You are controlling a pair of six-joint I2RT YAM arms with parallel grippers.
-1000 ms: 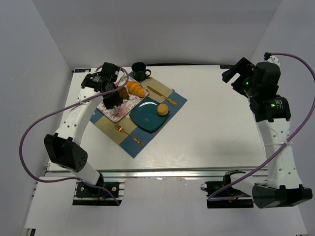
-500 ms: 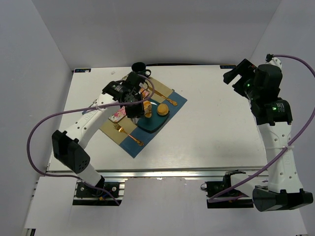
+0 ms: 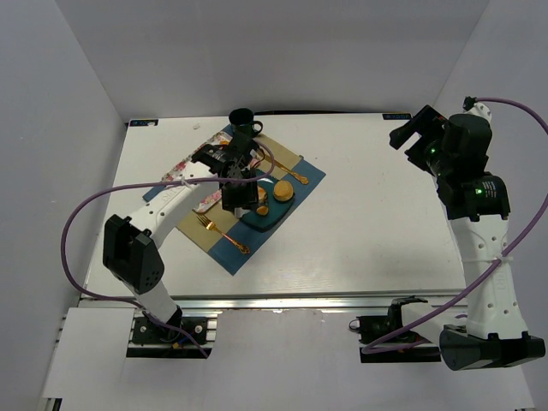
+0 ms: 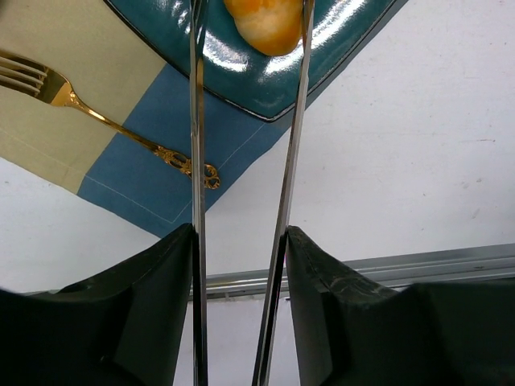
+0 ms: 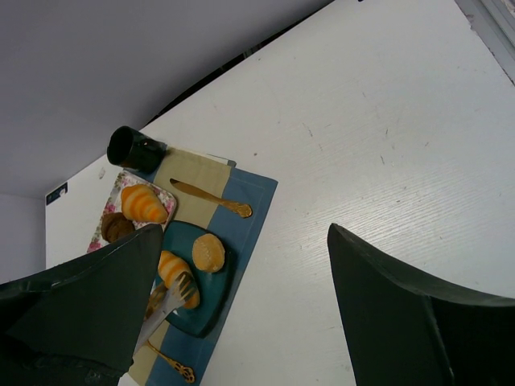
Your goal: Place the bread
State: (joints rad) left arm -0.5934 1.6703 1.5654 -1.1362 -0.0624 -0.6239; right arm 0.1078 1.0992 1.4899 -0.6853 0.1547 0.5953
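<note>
1. White tabletop (image 3: 385, 214) fills the workspace, and we see plain pale grey walls (image 3: 274, 51) closing it in at the back and on both sides.
2. On its left half lies a blue-and-beige cloth placemat (image 3: 310, 175), set at an angle to the table edges.
3. We find a square teal glazed plate (image 4: 338, 40) on the placemat. It holds a small round golden bun (image 3: 282, 193) and, just beside it, the striped orange bread roll (image 4: 269, 20), which lies on the glaze.
4. A floral rectangular tray (image 3: 205, 204) sits at the placemat's far-left side, carrying a second striped orange pastry (image 5: 143, 203) and a dark brown round cake (image 5: 118, 227).
5. A dark green mug (image 3: 241, 118) stands beyond the tray; we cannot make out its inside.
6. A gold fork (image 4: 105, 121) lies on the placemat on the near side of the plate, a gold knife (image 5: 211, 199) on the far side.
7. The left gripper (image 4: 251, 10) hangs over the plate. Its long thin metal fingers (image 4: 197, 161) straddle the bread roll, narrowly parted, with a sliver of plate showing between one finger and the roll.
8. The right gripper (image 5: 244, 241) is raised at the far right, well apart, jaws spread wide.
</note>
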